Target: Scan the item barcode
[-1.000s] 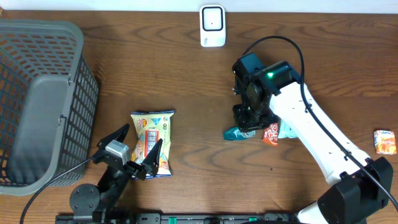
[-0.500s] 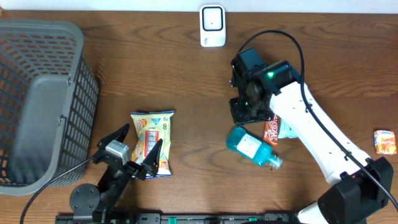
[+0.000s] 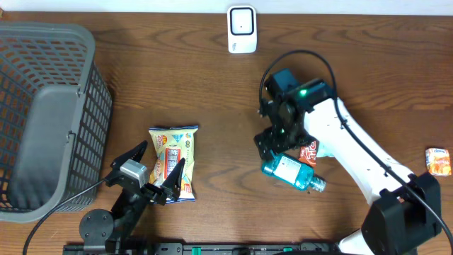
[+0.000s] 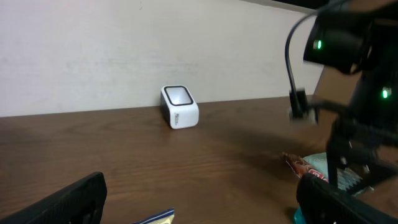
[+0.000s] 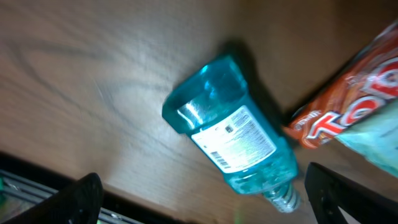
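Bottle (image 3: 289,172): teal, clear plastic, lying on its side on the table in front of the right arm, base toward the upper left and cap (image 5: 283,198) toward the lower right in the wrist view. Its white label (image 5: 233,138) faces up, with the barcode printed near the lower edge. A red packet (image 3: 308,151) lies against the bottle's shoulder, seemingly touching it.

The right gripper (image 3: 281,146) hangs directly above the bottle with its fingers spread wide, one at each side of the wrist view, holding nothing. The left gripper (image 3: 157,164) is also spread and empty, high over a snack bag (image 3: 173,161) well away from the bottle. The scanner (image 3: 241,29) stands at the far edge of the table, well apart from the bottle.

The bottle looks stiff and partly filled, so it probably has some weight, which would shift as the liquid sloshes when it is tilted. The smooth walls are likely slippery and the body will not give under the pads. The best hold is probably across the two narrow flanks at mid-body, near the balance point, with the fingers kept off the label so the barcode stays exposed to the scanner. The neck is a poorer choice, since the body could swing. The packet crowds the shoulder, so a finger coming down there may catch it.
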### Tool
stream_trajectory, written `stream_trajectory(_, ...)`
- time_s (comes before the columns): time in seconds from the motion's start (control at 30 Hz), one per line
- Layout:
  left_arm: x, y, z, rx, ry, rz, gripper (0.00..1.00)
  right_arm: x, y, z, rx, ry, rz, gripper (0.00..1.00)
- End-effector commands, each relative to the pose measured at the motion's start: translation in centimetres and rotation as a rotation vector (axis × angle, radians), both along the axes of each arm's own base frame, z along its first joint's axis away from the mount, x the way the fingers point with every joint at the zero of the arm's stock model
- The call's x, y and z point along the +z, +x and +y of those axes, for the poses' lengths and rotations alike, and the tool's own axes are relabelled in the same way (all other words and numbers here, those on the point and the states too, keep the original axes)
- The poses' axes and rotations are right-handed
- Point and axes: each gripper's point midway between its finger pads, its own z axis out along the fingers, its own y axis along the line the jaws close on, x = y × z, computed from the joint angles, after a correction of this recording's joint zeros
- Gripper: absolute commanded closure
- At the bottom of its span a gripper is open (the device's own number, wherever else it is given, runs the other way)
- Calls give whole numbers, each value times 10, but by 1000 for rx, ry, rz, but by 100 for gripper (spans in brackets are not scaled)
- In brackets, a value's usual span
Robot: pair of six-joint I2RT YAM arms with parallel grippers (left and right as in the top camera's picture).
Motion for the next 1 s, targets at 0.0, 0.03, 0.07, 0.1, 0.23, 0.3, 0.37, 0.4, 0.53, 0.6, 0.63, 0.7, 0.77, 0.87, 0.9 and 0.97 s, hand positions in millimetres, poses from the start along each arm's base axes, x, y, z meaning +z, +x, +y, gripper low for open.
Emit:
stream_trajectory(0.0, 2, -2, -2, -14, -5, -7, 2, -10, -9, 0, 128, 18, 47, 1)
stream_trajectory(0.03, 2, -2, -2, -14, -5, -7, 2, -12, -10, -1, 135, 14, 55, 1)
stream_trajectory(0.07, 2, -2, -2, -14, -5, -7, 2, -14, -10, -1, 146, 13, 60, 1)
stream_trajectory(0.1, 2, -2, -2, -14, -5, -8, 2, -17, -9, -1, 161, 13, 65, 2)
stream_trajectory(0.23, 2, -2, -2, -14, -5, -7, 2, -35, -13, -2, 277, 27, 80, 1)
stream_trajectory(0.3, 2, -2, -2, -14, -5, -7, 2, -50, -19, -5, 322, 29, 102, 1)
stream_trajectory(0.37, 2, -2, -2, -14, -5, -7, 2, -64, -22, -8, 330, 27, 116, 1)
stream_trajectory(0.4, 2, -2, -2, -14, -5, -7, 2, -77, -24, -13, 324, 19, 146, 1)
stream_trajectory(0.53, 2, -2, -2, -14, -5, -7, 2, -103, -27, -24, 282, 13, 244, 1)
stream_trajectory(0.6, 2, -2, -2, -14, -5, -7, 2, -115, -35, -25, 273, 41, 316, 4)
stream_trajectory(0.63, 2, -2, -2, -14, -5, -7, 2, -120, -39, -26, 264, 42, 346, 7)
stream_trajectory(0.7, 2, -2, -2, -14, -5, -7, 2, -127, -46, -27, 258, 44, 398, 11)
stream_trajectory(0.77, 2, -2, -2, -14, -5, -8, 2, -138, -54, -27, 248, 47, 453, 31)
stream_trajectory(0.87, 2, -2, -2, -14, -5, -7, 2, -147, -59, -27, 241, 50, 486, 57)
stream_trajectory(0.9, 2, -2, -2, -14, -5, -7, 2, -148, -59, -27, 241, 50, 491, 60)
stream_trajectory(0.97, 2, -2, -2, -14, -5, -7, 2, -149, -57, -26, 241, 52, 480, 71)
